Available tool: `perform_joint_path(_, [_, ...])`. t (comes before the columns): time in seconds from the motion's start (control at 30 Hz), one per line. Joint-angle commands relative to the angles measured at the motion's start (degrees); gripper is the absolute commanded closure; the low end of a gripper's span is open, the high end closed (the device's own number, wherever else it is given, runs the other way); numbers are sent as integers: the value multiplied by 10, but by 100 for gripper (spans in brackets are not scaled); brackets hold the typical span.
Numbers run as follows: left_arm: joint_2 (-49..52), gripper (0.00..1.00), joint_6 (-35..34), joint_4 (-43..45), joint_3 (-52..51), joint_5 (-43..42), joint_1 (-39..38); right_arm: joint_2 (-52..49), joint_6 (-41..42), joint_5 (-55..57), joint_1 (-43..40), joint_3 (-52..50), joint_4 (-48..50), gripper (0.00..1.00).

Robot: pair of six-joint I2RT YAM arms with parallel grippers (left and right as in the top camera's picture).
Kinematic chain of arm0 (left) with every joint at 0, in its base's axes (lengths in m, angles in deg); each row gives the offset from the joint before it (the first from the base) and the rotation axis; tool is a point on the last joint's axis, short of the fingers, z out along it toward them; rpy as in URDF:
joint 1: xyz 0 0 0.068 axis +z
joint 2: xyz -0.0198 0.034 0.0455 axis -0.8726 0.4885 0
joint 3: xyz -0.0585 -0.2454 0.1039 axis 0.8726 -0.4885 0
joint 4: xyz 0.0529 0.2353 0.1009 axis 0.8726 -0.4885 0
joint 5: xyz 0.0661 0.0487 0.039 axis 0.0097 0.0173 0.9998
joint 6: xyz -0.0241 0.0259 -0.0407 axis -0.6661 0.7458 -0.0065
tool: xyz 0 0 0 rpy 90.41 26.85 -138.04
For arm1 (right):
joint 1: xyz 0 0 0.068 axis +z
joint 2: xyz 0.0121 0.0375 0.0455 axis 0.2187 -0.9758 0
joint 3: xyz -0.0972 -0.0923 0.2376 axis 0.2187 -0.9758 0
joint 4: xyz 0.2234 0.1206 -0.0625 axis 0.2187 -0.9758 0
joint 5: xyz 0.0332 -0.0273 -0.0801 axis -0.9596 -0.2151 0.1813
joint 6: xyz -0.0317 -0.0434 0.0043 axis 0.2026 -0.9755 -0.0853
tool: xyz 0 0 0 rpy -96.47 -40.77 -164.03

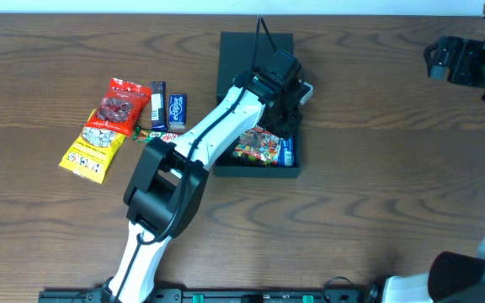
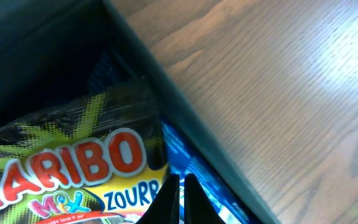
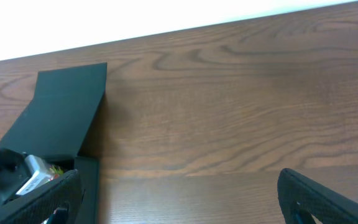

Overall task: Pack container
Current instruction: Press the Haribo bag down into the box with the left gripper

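Container (image 1: 242, 55), Haribo bag (image 2: 73, 168) inside, left gripper (image 2: 179, 196) jaws pressed together, right gripper (image 3: 179, 199) jaws spread, snacks (image 1: 123, 105) beside

Brown wood-grain table (image 1: 377, 168). Container (image 1: 255, 171) sits on it with flap lid open, directly under left gripper (image 1: 290, 118). Snack cluster lies well left of that gripper:
- red packet (image 1: 123, 105)
- yellow packet (image 1: 93, 150), touching red, farthest from gripper
- dark bar (image 1: 157, 105) and blue packet (image 1: 176, 110), side by side, nearest gripper
- small wrapper (image 1: 151, 135), just beside them
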Motion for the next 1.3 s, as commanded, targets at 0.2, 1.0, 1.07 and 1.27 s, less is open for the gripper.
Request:
perform_joint_path(0.2, [26,94,-7,-2,-7,-3,10,-4,-1,-4,-4,-4,2,1])
perform_joint_path(1.0, [26,94,-97,-2,-55,191,10,-4,-1,-4,-4,-4,1,1])
perform_joint_path(1.07, [26,94,-119,-7,-55,209,10,-4,-1,-4,-4,-4,1,1])
perform_joint_path(1.27, [25,94,-164,-19,-53,247,10,-4,-1,-4,-4,-4,1,1])
